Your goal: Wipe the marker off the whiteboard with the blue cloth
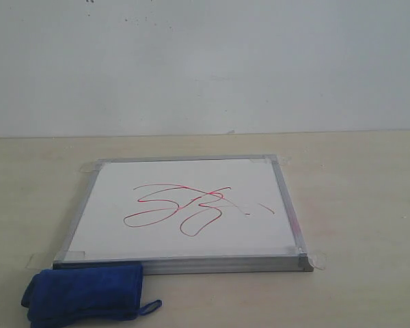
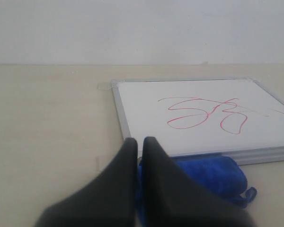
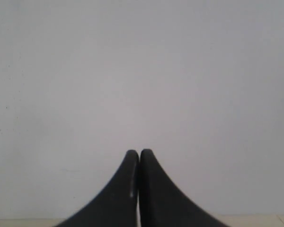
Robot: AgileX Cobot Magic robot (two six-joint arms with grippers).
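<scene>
Wiping not begun: my left gripper (image 2: 139, 141) and right gripper (image 3: 139, 152) are clenched, empty. Next, I judge, the left opens over the fluffy deep-blue microfibre cloth (image 1: 85, 294) near the table's front-left corner.

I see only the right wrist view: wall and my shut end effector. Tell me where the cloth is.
Observer: The cloth lies just in front of the whiteboard's near left corner.
Operator: Report the marker.
Observer: The red marker scribble sits mid-board, not wiped.
Operator: Give me the left end effector.
Observer: The left end effector hangs just short of the cloth, jaws shut, holding nothing.
</scene>
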